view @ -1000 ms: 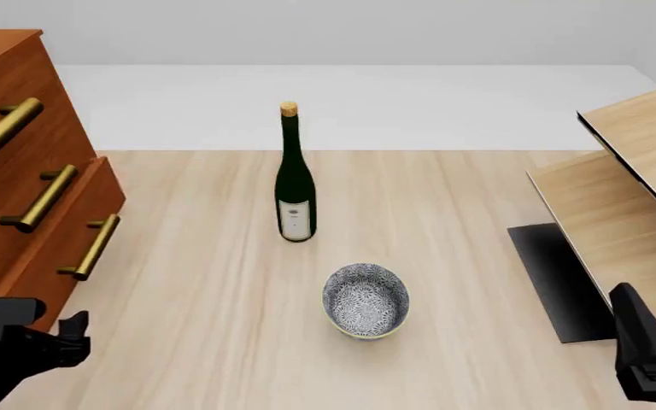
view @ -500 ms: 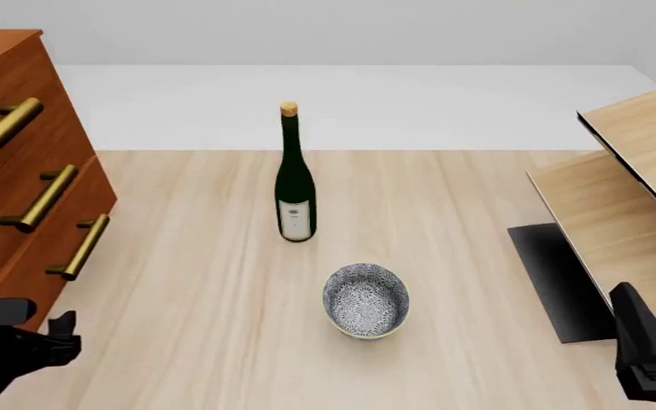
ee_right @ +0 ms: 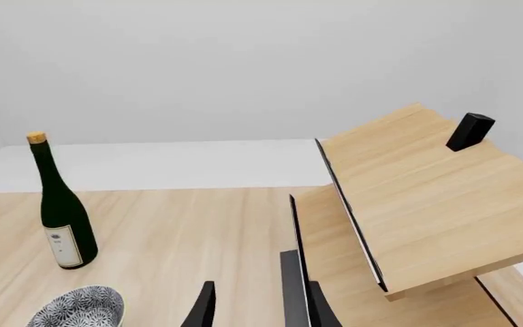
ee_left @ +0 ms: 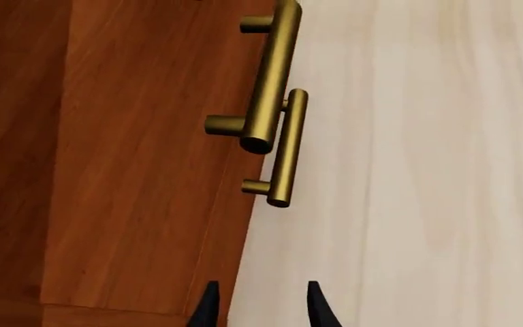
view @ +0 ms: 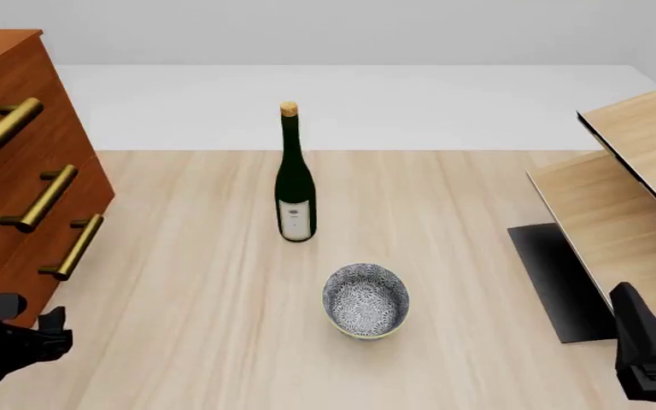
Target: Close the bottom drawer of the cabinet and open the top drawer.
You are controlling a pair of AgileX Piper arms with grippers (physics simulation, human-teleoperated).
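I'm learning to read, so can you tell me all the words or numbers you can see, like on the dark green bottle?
White label on the dark green glass bottle: it carries small dark marks, but they are too small and blurred to read in any view.
Nothing else shows writing: not the patterned blue-and-white bowl, nor the reddish-brown wooden cabinet.

Your way to the cabinet (view: 14, 171) on the left is open: bare table (view: 191, 282) lies before its drawer handles. Mid-table, a bottle (view: 295, 184) and a bowl (view: 366, 300) stand in the way. On your right, slanted boards (view: 635, 188) crowd the table edge.
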